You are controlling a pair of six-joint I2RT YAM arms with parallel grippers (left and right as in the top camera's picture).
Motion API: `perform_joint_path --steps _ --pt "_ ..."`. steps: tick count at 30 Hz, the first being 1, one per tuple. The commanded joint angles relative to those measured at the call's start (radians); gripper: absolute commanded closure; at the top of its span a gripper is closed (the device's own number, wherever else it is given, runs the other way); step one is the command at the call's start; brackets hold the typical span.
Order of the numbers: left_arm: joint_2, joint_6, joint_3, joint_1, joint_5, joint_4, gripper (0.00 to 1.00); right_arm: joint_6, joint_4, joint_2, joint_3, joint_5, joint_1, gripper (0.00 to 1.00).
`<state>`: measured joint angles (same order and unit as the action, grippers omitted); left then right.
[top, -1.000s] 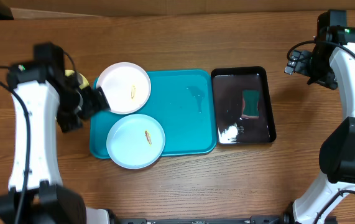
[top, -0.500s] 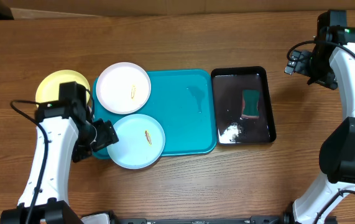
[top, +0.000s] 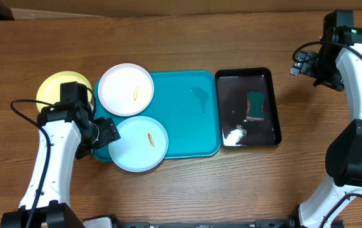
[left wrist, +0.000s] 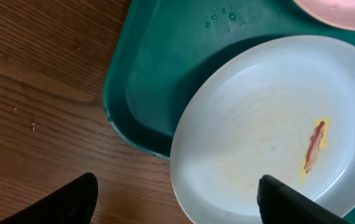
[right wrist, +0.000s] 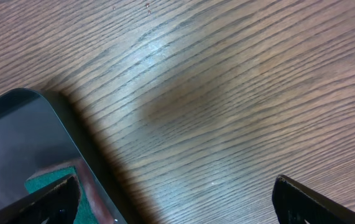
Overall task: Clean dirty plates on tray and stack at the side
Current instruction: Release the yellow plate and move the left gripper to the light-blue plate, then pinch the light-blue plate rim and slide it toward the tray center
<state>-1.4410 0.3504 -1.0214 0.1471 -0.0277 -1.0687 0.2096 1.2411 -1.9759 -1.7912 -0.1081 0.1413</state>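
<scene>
Three plates: white plate and pale blue plate on the tray, yellow-green plate beside it. One black tray holds one sponge. Left gripper and right gripper both gape wide, empty.

No writing, label, brand, number or sign can be read on the plates, the tray, the black tray or the bench.

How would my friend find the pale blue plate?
Find the big turquoise tray. The pale blue plate sits on its near-left corner, overhanging the rim. The white plate is farther back; this one is bluish, with a red-and-yellow streak.
</scene>
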Motion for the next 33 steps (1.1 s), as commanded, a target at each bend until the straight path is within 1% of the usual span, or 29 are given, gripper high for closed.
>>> perform_joint_path --steps 1,3,7,10,13,15,17,19,22,24,27,33 --pt "0.006 0.016 0.061 -0.003 0.001 0.04 0.2 0.008 -0.005 0.003 -0.003 -0.003 -0.003 0.0" --pt "0.006 0.016 0.102 -0.003 -0.023 0.09 0.21 0.008 -0.005 0.003 -0.003 -0.003 -0.003 0.0" --pt "0.006 0.016 0.187 -0.003 -0.044 0.192 0.27 0.008 -0.005 0.003 -0.003 -0.003 -0.003 0.0" --pt "0.006 0.017 0.228 -0.003 -0.053 0.248 0.34 0.008 -0.005 0.003 -0.003 -0.003 -0.003 0.0" --pt "0.006 0.016 0.256 -0.004 -0.079 0.285 0.49 0.008 -0.005 0.003 -0.003 -0.003 -0.003 0.0" --pt "0.006 0.016 0.267 -0.004 -0.085 0.291 0.53 0.008 -0.005 0.003 -0.003 -0.003 -0.003 0.0" --pt "0.006 0.016 0.269 -0.004 -0.086 0.287 0.61 0.008 -0.005 0.003 -0.003 -0.003 -0.003 0.0" --pt "0.006 0.016 0.269 -0.004 -0.085 0.285 0.66 0.008 -0.005 0.003 -0.003 -0.003 -0.003 0.0" --pt "0.006 0.016 0.269 -0.004 -0.085 0.281 0.67 0.008 -0.005 0.003 -0.003 -0.003 -0.003 0.0" --pt "0.006 0.016 0.269 -0.004 -0.086 0.276 0.71 0.008 -0.005 0.003 -0.003 -0.003 -0.003 0.0" --pt "0.006 0.016 0.269 -0.004 -0.102 0.271 0.81 0.008 -0.005 0.003 -0.003 -0.003 -0.003 0.0" --pt "0.006 0.015 0.269 -0.004 -0.164 0.255 0.89 0.008 -0.005 0.003 -0.003 -0.003 -0.003 0.0"
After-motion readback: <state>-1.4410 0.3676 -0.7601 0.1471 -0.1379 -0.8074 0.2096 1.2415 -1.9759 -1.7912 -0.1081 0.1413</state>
